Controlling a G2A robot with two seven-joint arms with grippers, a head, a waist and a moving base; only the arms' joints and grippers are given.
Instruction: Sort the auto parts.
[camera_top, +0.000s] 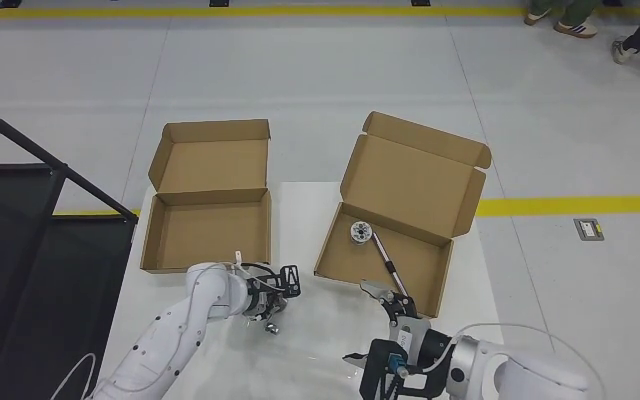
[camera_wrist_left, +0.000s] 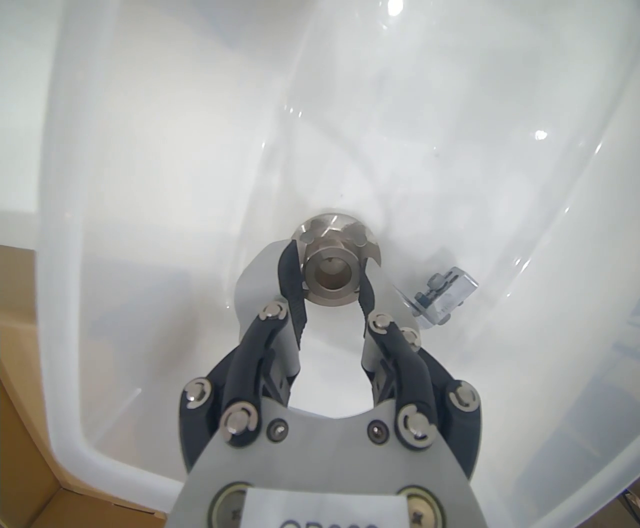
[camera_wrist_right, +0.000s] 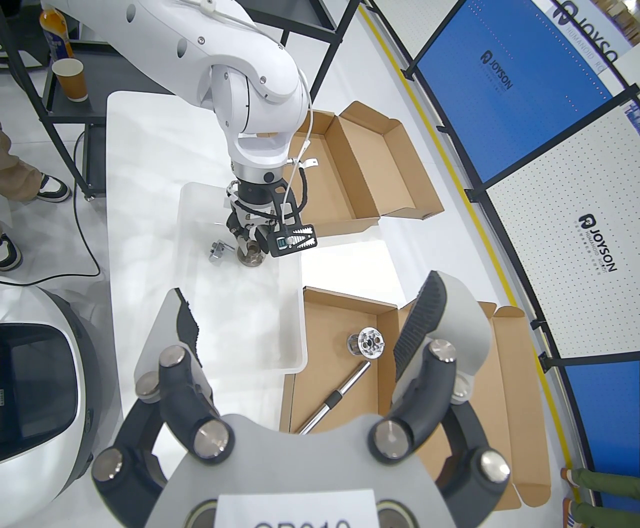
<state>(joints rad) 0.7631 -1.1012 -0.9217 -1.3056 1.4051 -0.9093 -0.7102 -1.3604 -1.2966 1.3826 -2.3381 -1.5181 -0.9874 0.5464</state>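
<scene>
Flanged metal hub (camera_wrist_left: 330, 270) stands flange-down on the floor of the clear bin (camera_wrist_left: 65, 350), collar up, which offers a narrow neck to take. Left gripper (camera_wrist_left: 327, 277) is drawn in to a narrow gap, its pads closing in on that collar from both sides. Small clamp piece (camera_wrist_left: 442, 297) lies just beside its fingers, untouched. Right gripper (camera_wrist_right: 307, 300) hangs spread wide and holds nothing. Below and beyond it is a cardboard box (camera_wrist_right: 340, 302) with a rod (camera_wrist_right: 340, 395) and a round part (camera_wrist_right: 367, 343), probably sorted parts.
</scene>
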